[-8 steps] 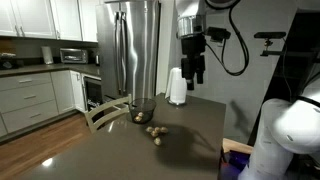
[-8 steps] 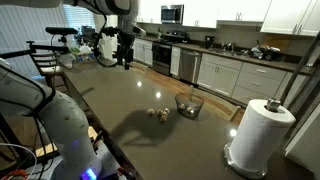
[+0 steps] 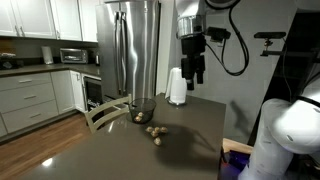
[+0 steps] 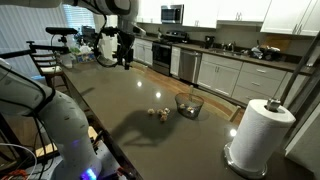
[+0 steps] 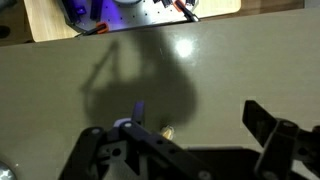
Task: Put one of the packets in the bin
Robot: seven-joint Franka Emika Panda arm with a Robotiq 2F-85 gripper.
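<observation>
Four or five small tan packets [image 3: 155, 132] lie on the grey table; they also show in the other exterior view [image 4: 157, 115]. A small dark wire bin [image 4: 189, 104] stands just beyond them, also in an exterior view [image 3: 141, 113], with something pale inside. My gripper [image 3: 195, 74] hangs high above the table, well away from the packets, and shows in the other exterior view [image 4: 123, 60] too. In the wrist view the gripper [image 5: 200, 125] is open and empty, with one packet [image 5: 167, 131] just showing between the fingers.
A paper towel roll [image 4: 257, 137] stands on the table, also in an exterior view [image 3: 177, 86]. A steel fridge [image 3: 136, 50] and kitchen cabinets stand behind. A wooden chair back [image 3: 105, 114] sits at the table edge.
</observation>
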